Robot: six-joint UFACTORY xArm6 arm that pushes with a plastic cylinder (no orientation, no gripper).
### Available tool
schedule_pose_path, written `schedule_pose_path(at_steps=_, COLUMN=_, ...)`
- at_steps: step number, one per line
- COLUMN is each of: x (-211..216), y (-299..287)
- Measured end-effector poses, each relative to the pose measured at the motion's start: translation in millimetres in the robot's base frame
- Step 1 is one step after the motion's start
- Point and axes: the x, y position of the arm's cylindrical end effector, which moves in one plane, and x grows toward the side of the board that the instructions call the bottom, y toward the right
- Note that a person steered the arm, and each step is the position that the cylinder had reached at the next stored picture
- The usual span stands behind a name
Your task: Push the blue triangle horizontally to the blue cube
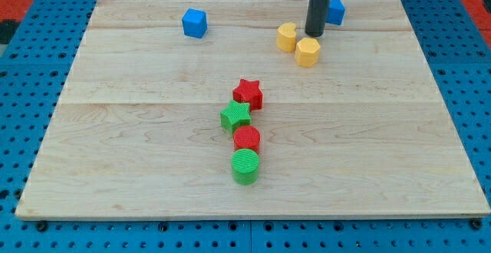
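Note:
The blue cube (195,23) sits near the view's top, left of centre, on the wooden board (115,153). The blue triangle (335,11) is at the view's top right, partly hidden behind my dark rod. My tip (314,33) rests on the board just left of and below the blue triangle, close beside it; I cannot tell whether they touch. It stands between the two yellow blocks and the triangle.
A yellow block (286,37) and a yellow hexagon-like block (308,52) lie just left of and below my tip. A red star (248,93), green star (235,116), red cylinder (246,139) and green cylinder (245,165) form a column at centre.

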Motion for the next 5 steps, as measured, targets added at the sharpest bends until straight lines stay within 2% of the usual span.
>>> schedule_pose_path(at_steps=1, x=-26.9, y=-70.6)
schedule_pose_path(at_steps=2, x=27.0, y=-72.5)
schedule_pose_path(at_steps=3, x=43.1, y=-44.0)
schedule_pose_path(at_steps=4, x=22.0, y=-63.1)
schedule_pose_path(at_steps=5, x=-10.4, y=15.5)
